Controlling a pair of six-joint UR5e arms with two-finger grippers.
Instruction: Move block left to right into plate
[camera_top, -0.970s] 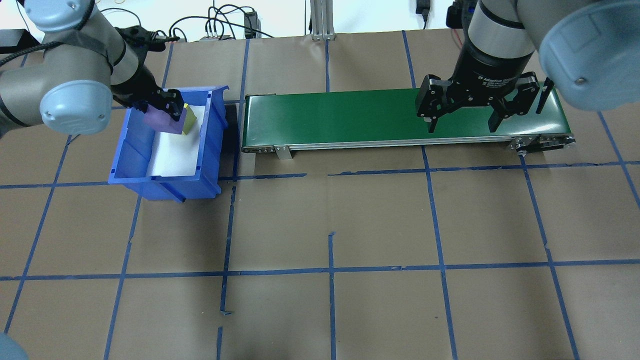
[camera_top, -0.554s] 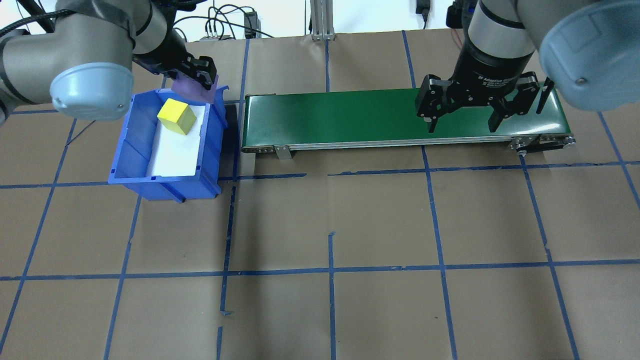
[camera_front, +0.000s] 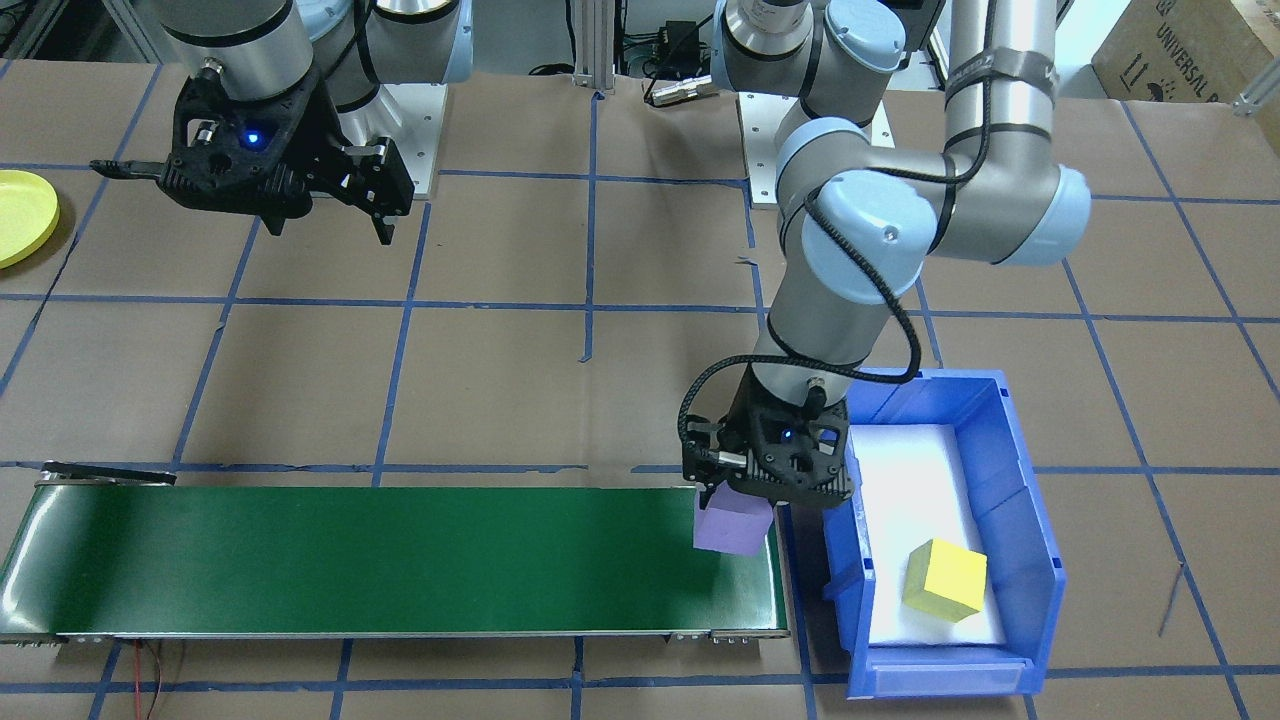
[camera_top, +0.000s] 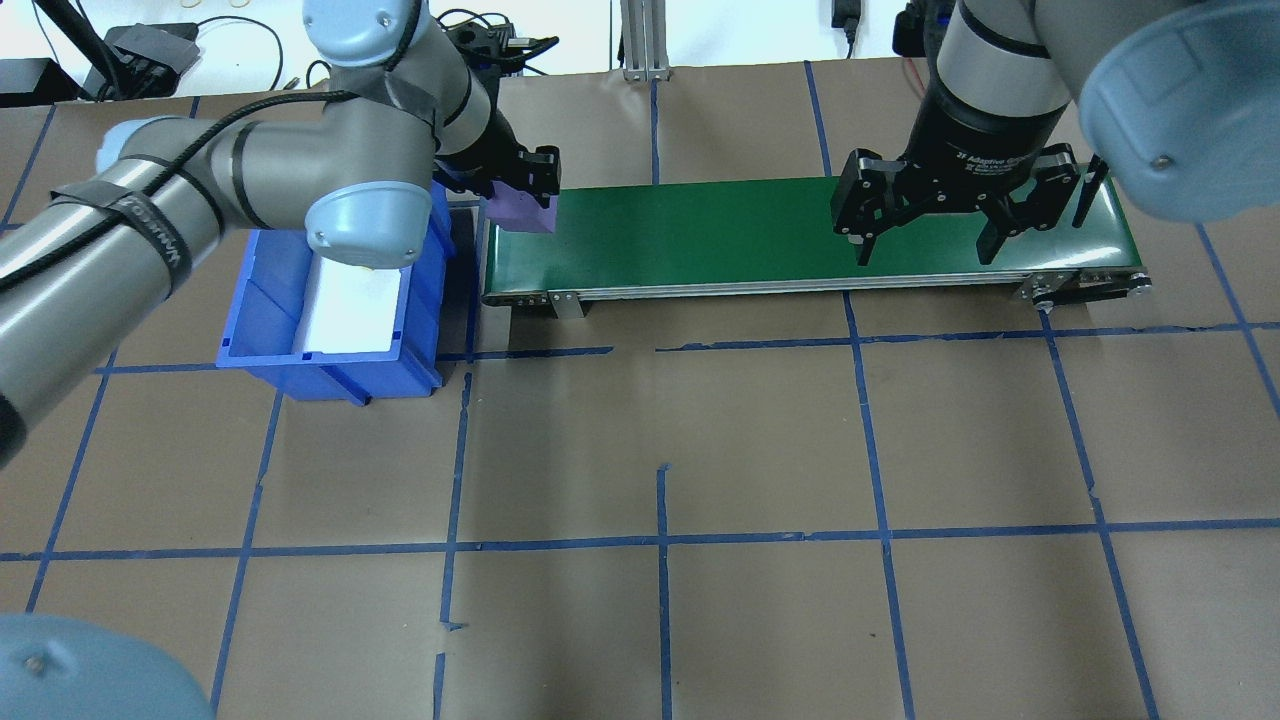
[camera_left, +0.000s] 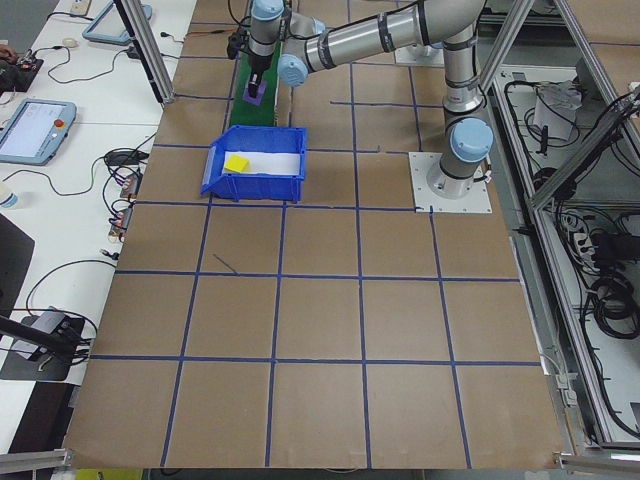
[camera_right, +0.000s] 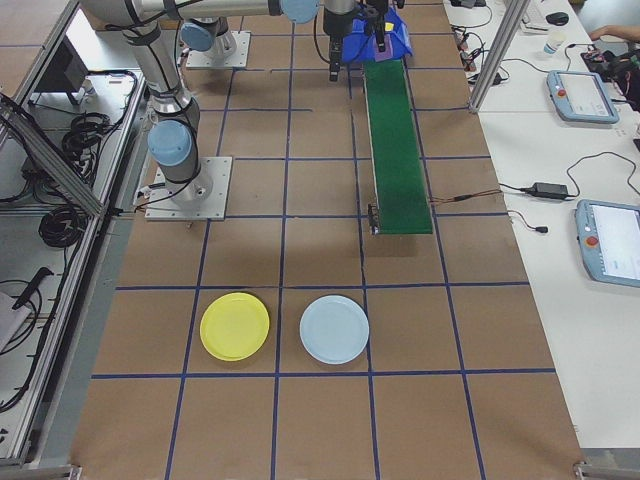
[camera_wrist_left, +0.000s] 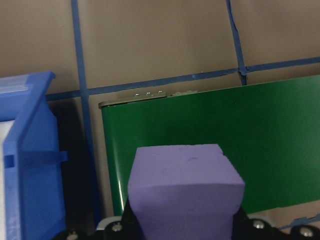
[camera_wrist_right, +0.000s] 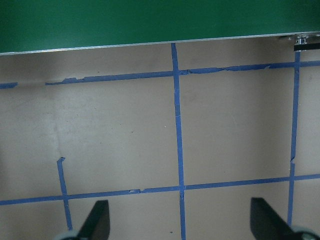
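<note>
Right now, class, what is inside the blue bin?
The blue bin holds a white foam liner and one yellow block resting on it. In the overhead view the left arm covers that block.

A purple foam block (camera_front: 732, 527) hangs gripped above the belt's end; the yellow plate (camera_right: 235, 327) lies far off.

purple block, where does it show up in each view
Exterior front-facing: purple block in the left gripper, over the green conveyor belt end nearest the blue bin.
Overhead exterior: block at the belt's left end.
Exterior left: tiny, top.
Exterior right: hidden behind the arms.
Left wrist-mounted: bottom centre.
Right wrist-mounted: not in it.
Shared landmark: the belt.
</note>
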